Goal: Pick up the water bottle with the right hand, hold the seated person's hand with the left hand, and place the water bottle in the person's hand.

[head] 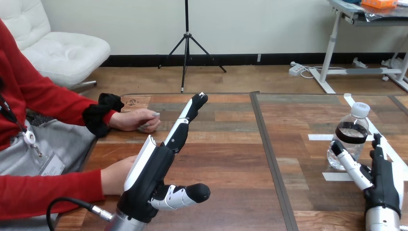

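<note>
Nothing is done yet: the clear plastic water bottle with a white cap point(353, 132) stands on the wooden table point(231, 159) at frame right. The right hand point(380, 185) is just below it, fingers spread and unclamped. The left hand point(149, 178), fingers straight, points past the person's hand at upper left point(132, 120), apart from it

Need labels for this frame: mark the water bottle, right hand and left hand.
water bottle point(352, 132): head view, dark label.
right hand point(382, 187): head view, black middle.
left hand point(150, 177): head view, black middle.

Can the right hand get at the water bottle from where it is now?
Probably yes: the right hand is open just beside the water bottle, with nothing standing between them.
</note>
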`<action>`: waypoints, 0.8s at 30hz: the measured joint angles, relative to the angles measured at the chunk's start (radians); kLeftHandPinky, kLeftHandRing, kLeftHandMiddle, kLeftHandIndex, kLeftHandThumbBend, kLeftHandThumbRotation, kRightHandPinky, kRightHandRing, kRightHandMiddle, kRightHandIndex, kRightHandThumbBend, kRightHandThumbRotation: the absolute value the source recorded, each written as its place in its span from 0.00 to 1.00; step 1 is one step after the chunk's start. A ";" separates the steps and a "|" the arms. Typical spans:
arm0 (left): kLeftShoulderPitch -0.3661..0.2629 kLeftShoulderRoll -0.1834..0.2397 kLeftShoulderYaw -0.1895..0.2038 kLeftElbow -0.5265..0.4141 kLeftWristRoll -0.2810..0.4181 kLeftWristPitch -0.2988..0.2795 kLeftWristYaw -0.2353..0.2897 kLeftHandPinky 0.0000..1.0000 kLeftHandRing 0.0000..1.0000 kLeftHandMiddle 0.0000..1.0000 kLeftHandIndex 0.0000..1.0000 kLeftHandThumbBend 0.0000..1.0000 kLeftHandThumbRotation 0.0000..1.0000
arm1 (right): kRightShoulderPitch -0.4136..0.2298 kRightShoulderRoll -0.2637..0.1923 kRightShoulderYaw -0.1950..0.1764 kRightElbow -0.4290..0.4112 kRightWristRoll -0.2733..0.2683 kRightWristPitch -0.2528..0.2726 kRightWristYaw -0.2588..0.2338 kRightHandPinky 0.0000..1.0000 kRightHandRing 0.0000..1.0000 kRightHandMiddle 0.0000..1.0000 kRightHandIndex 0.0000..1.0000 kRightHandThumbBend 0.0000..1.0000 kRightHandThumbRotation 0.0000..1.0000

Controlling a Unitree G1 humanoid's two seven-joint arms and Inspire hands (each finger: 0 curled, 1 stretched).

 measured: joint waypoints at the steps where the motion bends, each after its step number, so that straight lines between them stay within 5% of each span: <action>1: 0.000 0.000 0.000 0.000 0.000 0.000 0.000 1.00 1.00 1.00 1.00 1.00 0.85 | -0.001 0.000 0.001 0.000 0.000 0.001 0.000 0.92 1.00 1.00 1.00 1.00 0.61; 24: 0.006 0.001 0.000 -0.038 -0.001 0.004 -0.006 1.00 1.00 1.00 1.00 1.00 0.84 | -0.051 -0.001 -0.001 0.002 0.006 0.035 0.051 0.99 1.00 1.00 1.00 1.00 0.58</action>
